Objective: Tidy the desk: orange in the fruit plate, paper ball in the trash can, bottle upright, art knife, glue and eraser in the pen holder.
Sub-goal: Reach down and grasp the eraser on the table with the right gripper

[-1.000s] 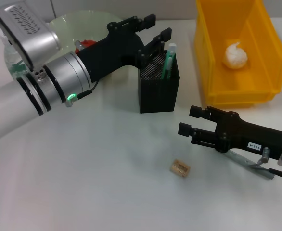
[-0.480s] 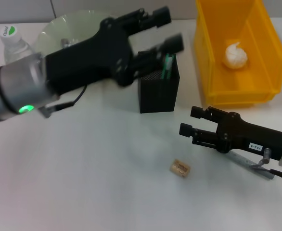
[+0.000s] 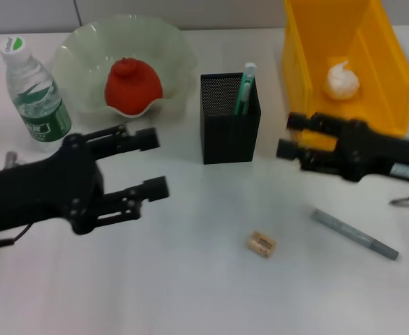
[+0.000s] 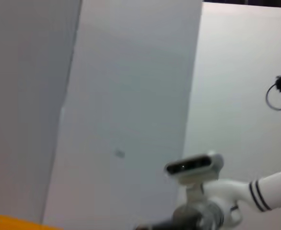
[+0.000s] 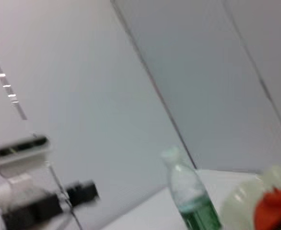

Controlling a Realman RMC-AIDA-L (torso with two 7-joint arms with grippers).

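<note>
1. The black mesh metal pen holder (image 3: 230, 128) stood mid-desk, square and perforated, with a green-and-white glue stick (image 3: 246, 88) poking out of its top.
2. Left of the holder, the clear plastic water bottle (image 3: 35, 95) stood upright with a white cap and a green label; there was print on both, but it could not be read.
3. Between bottle and holder sat the pale green wavy-edged glass fruit plate (image 3: 82, 58), holding the reddish-orange fruit (image 3: 132, 82).
4. Right of the holder, the glossy yellow plastic bin (image 3: 380, 54) held the crumpled white paper ball (image 3: 342, 80).
5. In front of the holder and a little right lay the small tan rectangular eraser (image 3: 261, 243), with faint markings too small to read.
6. Further right of the eraser lay the slim grey metal art knife (image 3: 355, 234), flat on the white desk (image 3: 190, 293).
7. The left gripper (image 3: 153, 164), matte black, hung front-left of the holder, fingers apart and empty.
8. The right gripper (image 3: 289, 135) hovered just right of the holder, fingers spread, holding nothing; a small white label was on its body.
</note>
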